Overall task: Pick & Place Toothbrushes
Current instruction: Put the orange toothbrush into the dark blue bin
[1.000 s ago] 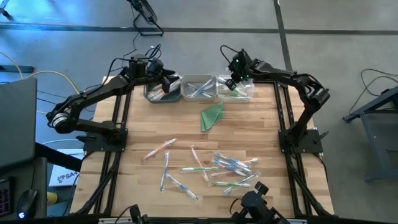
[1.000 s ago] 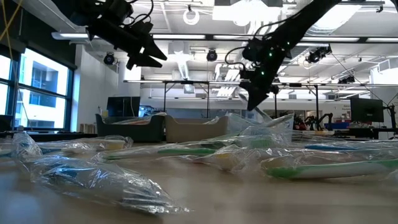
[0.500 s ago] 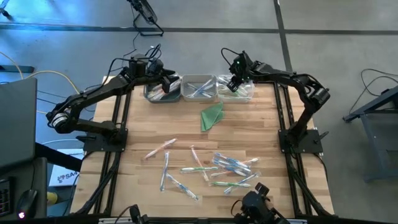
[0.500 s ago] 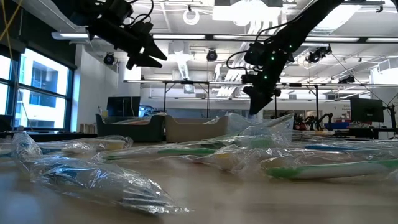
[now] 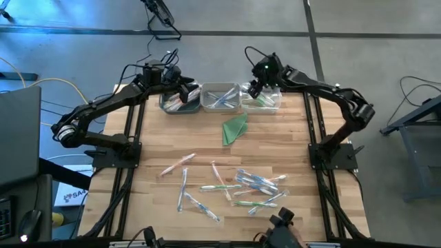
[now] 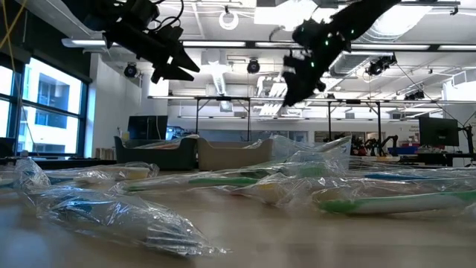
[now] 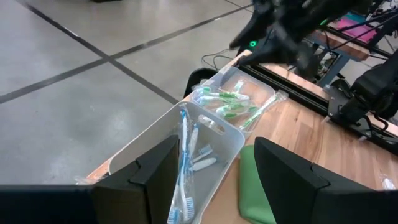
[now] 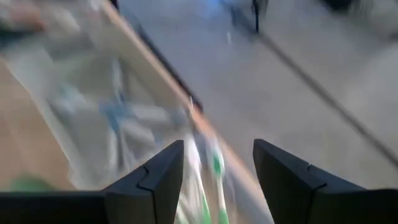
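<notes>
Several toothbrushes (image 5: 241, 186) in clear wrappers (image 6: 357, 197) lie scattered flat on the near half of the wooden table. At the far edge stand three bins: a grey one (image 5: 178, 102), a light grey one (image 7: 186, 143) with blue toothbrushes, and a clear one (image 7: 239, 102) with green toothbrushes. My left gripper (image 5: 187, 88) hangs open above the grey bin, its fingers (image 7: 155, 174) empty. My right gripper (image 5: 255, 88) is open and empty above the bin of green toothbrushes (image 8: 214, 168).
A folded green cloth triangle (image 5: 234, 128) lies mid-table, between the bins and the scattered toothbrushes. Black rails (image 5: 313, 124) run along the table's left and right sides. Bare wood shows around the cloth and at the table's left.
My right gripper has risen from the bin of green toothbrushes, drawing a little toward the table's left and far edge and tipping up somewhat. My left gripper has kept still.
</notes>
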Controlling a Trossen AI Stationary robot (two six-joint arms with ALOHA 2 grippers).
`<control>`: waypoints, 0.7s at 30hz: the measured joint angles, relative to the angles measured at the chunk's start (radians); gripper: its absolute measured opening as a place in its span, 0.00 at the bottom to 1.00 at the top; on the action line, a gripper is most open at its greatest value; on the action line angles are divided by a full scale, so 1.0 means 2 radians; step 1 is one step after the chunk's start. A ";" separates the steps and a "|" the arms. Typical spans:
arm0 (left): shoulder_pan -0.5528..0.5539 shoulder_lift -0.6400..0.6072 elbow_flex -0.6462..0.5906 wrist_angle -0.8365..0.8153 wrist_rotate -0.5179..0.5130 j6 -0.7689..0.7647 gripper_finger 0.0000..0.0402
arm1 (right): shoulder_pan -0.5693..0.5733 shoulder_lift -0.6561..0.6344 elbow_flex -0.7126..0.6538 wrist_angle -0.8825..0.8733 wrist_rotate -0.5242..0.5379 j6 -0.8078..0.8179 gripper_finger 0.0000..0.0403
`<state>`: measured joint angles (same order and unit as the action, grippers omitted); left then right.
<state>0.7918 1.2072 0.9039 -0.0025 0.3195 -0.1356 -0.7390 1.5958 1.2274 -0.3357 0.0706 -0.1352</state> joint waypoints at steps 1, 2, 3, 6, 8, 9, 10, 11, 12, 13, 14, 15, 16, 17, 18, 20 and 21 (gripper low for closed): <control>0.000 0.000 0.000 0.000 0.000 0.000 0.51 | 0.005 -0.008 0.000 0.016 -0.004 0.000 0.46; 0.000 0.000 0.000 0.000 0.000 0.000 0.51 | 0.008 -0.014 0.000 0.034 -0.012 0.000 0.46; 0.000 0.000 0.000 0.000 0.000 0.000 0.51 | 0.012 -0.019 0.000 0.055 -0.019 0.003 0.46; 0.000 0.000 0.000 0.000 -0.007 0.000 0.51 | 0.020 -0.024 0.000 0.120 -0.046 0.034 0.46; 0.000 0.000 0.000 0.001 -0.008 0.000 0.51 | 0.026 -0.024 0.000 0.154 -0.067 0.059 0.46; 0.000 0.000 0.000 0.000 -0.008 0.000 0.51 | 0.028 -0.024 0.000 0.166 -0.083 0.068 0.47; 0.000 0.000 0.000 0.001 -0.008 -0.001 0.51 | 0.029 -0.023 0.000 0.174 -0.101 0.069 0.47; 0.000 0.000 0.000 0.001 -0.008 -0.002 0.51 | 0.031 -0.023 0.001 0.175 -0.116 0.069 0.47; 0.000 0.000 0.000 0.001 -0.008 -0.002 0.51 | 0.035 -0.022 0.001 0.174 -0.124 0.068 0.47; 0.000 0.000 0.000 0.001 -0.008 -0.002 0.51 | 0.039 -0.022 0.001 0.172 -0.127 0.067 0.47; 0.000 0.000 0.000 0.001 -0.008 -0.005 0.51 | 0.042 -0.021 0.001 0.169 -0.126 0.067 0.47; 0.000 0.000 0.000 0.001 -0.008 -0.008 0.51 | 0.044 -0.021 0.001 0.168 -0.123 0.067 0.47; 0.000 0.000 0.000 0.001 -0.009 -0.014 0.51 | 0.046 -0.021 0.001 0.168 -0.118 0.067 0.47; 0.000 0.000 0.000 0.001 -0.009 -0.015 0.51 | 0.047 -0.021 0.001 0.168 -0.116 0.068 0.47; 0.000 0.000 0.000 0.001 -0.008 -0.017 0.51 | 0.049 -0.021 0.001 0.168 -0.116 0.068 0.47; 0.000 -0.003 0.000 -0.002 -0.004 -0.032 0.50 | 0.049 -0.021 0.001 0.168 -0.117 0.068 0.47; -0.001 -0.006 -0.001 -0.004 0.000 -0.040 0.50 | 0.049 -0.021 0.001 0.167 -0.117 0.069 0.47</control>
<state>0.7901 1.1945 0.9028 -0.0096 0.3185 -0.2148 -0.6415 1.5539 1.2285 -0.0010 -0.1627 0.0025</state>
